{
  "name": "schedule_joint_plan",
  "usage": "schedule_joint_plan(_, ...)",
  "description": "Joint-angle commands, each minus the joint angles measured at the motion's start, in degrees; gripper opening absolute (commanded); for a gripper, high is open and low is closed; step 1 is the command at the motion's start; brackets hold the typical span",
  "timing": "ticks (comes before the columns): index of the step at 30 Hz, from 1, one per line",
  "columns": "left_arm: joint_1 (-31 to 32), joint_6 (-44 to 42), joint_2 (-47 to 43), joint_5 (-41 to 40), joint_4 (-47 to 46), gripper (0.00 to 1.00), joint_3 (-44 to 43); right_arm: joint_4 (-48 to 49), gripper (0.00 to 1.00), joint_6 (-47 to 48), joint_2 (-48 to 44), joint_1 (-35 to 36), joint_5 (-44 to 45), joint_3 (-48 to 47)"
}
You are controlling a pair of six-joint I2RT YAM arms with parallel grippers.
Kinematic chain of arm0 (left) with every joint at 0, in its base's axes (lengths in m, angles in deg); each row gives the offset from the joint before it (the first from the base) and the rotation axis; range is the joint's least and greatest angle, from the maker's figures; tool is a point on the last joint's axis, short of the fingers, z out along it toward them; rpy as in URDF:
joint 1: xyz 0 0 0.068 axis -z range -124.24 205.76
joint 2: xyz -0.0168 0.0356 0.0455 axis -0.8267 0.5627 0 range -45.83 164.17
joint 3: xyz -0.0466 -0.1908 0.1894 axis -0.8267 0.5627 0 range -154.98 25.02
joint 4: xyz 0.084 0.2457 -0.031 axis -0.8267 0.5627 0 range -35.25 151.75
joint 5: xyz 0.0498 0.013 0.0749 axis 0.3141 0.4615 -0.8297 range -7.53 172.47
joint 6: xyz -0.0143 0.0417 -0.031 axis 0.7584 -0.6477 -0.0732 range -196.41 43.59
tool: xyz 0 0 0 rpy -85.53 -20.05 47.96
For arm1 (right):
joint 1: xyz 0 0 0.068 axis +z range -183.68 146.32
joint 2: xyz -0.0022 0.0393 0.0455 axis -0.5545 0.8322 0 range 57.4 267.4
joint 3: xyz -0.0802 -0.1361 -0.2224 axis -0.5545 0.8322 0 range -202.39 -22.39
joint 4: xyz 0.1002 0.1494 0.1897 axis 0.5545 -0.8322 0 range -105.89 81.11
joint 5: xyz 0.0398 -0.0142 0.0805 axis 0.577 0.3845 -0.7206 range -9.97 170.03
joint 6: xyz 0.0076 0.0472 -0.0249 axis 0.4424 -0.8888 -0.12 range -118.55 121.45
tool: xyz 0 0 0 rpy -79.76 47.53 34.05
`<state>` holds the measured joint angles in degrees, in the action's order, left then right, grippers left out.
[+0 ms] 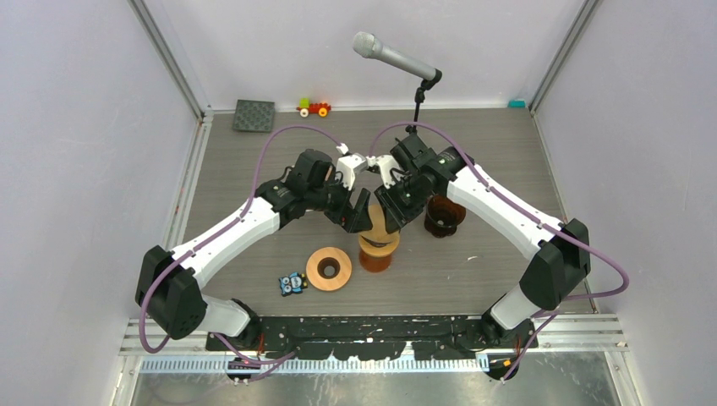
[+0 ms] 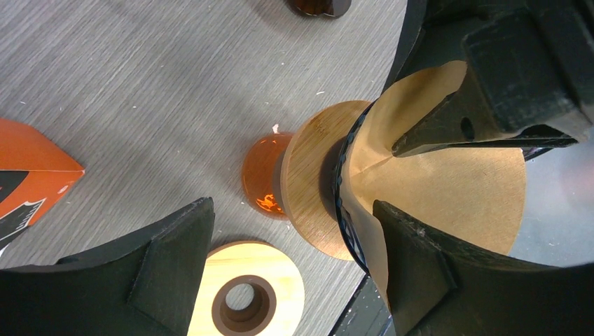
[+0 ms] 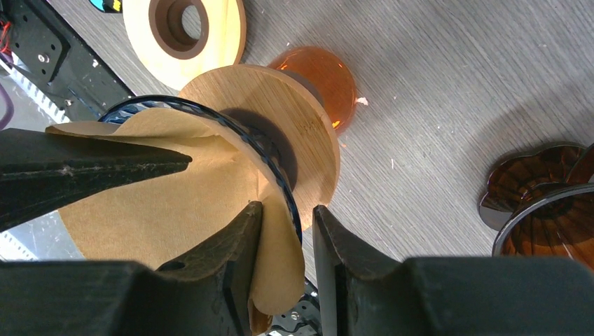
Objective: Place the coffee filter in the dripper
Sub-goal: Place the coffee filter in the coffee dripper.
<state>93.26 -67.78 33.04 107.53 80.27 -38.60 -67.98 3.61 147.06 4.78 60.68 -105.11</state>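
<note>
Black right pincer [image 3: 287, 210] is standing slightly apart, straddling the coffee filter [image 3: 168, 203] edge and the dripper [image 3: 294, 119] rim, not clamping. Left pincer [image 2: 293, 206] is gaping wide, one finger [image 2: 434, 280] overlapping the filter. Filter is sitting inside the dripper, mid-tabletop [image 1: 507, 144]; wooden ring [image 1: 311, 269] is lying at its 8 o'clock.

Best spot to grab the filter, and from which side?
Grip the filter by its free edge above the dripper rim, coming from above: one finger inside the cone, one outside. The paper is thin and flares past the rim, so only that edge offers a pinch.
</note>
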Motion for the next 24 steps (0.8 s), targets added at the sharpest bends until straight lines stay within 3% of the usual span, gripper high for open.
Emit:
schedule_joint_plan(1,0.05,-0.88,-0.13,0.17,-1.19,0.84,-0.64,0.52,0.37,1.41,-1.34,0.76,2.43,-0.72)
schedule_joint_plan(24,0.09,-2.62,-2.89,0.49,0.40,0.89,-3.47,-1.99,0.53,4.62,-7.06,-0.89,-0.24,-8.18)
